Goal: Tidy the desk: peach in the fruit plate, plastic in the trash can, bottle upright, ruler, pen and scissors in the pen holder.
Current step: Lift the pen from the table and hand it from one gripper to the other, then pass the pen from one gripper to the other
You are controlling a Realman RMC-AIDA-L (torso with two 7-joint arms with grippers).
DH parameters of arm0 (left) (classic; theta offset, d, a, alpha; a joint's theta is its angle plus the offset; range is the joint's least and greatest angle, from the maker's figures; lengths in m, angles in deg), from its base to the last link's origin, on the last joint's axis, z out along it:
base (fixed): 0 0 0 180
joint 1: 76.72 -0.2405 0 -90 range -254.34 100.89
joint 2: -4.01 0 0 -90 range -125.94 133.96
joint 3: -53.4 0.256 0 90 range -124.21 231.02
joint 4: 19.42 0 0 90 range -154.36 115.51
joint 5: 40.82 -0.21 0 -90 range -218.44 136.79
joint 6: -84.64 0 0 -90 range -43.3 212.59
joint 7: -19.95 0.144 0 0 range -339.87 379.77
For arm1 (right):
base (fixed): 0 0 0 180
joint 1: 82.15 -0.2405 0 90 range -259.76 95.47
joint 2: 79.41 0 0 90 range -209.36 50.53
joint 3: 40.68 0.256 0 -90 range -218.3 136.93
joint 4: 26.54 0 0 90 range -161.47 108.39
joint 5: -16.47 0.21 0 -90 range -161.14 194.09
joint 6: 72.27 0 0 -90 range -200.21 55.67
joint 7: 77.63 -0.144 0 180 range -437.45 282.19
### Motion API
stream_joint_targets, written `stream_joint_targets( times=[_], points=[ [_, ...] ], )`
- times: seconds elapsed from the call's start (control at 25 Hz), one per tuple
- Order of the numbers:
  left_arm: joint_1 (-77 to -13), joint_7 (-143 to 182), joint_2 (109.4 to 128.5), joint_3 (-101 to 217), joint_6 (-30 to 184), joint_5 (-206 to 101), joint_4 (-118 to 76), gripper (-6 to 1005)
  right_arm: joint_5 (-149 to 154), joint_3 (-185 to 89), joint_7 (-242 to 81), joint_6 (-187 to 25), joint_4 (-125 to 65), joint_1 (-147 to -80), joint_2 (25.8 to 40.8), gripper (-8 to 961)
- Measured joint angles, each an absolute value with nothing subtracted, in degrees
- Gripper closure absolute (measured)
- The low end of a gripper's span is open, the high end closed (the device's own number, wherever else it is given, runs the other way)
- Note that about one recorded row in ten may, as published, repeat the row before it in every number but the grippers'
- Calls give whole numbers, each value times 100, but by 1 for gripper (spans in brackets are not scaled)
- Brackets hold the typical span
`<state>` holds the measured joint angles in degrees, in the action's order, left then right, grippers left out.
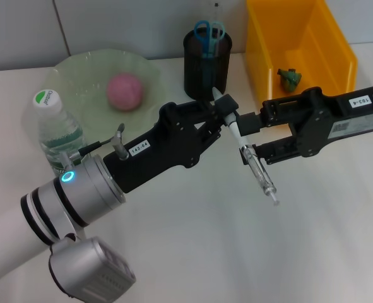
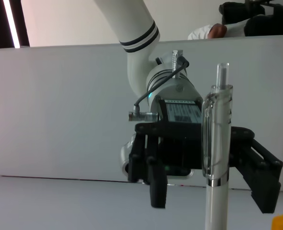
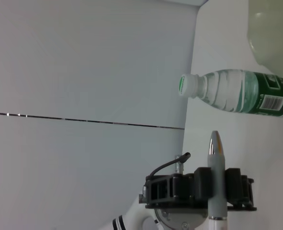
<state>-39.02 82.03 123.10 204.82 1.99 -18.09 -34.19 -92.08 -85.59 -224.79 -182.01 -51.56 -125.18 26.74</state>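
- The left gripper [image 1: 219, 121] hangs above the middle of the worktop, a little toward the far edge, with its black fingers [image 1: 206, 136] closed around the grey grip end of the pen [image 1: 244, 149].
- The pen slants from its pointed tip near the holder down toward the near edge, its clear barrel and clip end free in the air.
- The right gripper [image 1: 257, 140] faces the left one from the right side; its fingers [image 1: 266, 154] stand apart on either side of the pen's barrel, and whether they touch it cannot be told.
- In the left wrist view the pen [image 2: 217, 158] stands between the right gripper's [image 2: 208, 187] spread fingers.
- In the right wrist view the left gripper [image 3: 213, 188] is clamped on the pen [image 3: 215, 179] below its tip.
- Just behind the grippers, at the far edge, the black pen holder [image 1: 206, 64] has the blue-handled scissors [image 1: 209, 31] standing in it.
- The yellow trash can [image 1: 300, 47] sits at the far right corner with a green scrap of plastic [image 1: 290, 77] inside.
- The fruit plate [image 1: 85, 79] lies toward the far left, holding the pink peach [image 1: 124, 91].
- The bottle [image 1: 55, 129] stands upright near the left edge, beside the plate.
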Motion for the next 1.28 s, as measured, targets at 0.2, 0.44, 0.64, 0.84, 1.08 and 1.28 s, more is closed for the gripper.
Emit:
stream_joint_targets(
  times=[0.2,0.44,0.64,0.84,1.08,1.28],
  points=[
    [-3912,8008,12303,20464,190,-1772,-3419,851,-9208,-8531,-22483,-18249,-5358,-12454,2645,203],
    [-3967,7721,12290,20331,185,-1772,-3419,847,-9171,-8440,-22409,-18294,-5754,-12308,2564,204],
    [-4032,7136,12284,20196,167,-1774,-3429,843,-9181,-8171,-22281,-18314,-5906,-12181,2441,204],
    [-4267,6487,12252,20144,119,-1781,-3729,840,-9195,-7906,-21852,-18263,-5943,-12000,2328,205],
    [-4704,5167,12235,20012,-106,-1806,-4067,835,-9197,-7632,-20996,-18208,-5982,-11907,2291,205],
    [-4906,3511,12265,19981,-202,-1758,-4104,832,-9202,-7665,-20004,-18091,-5986,-11918,2370,206]
  ],
)
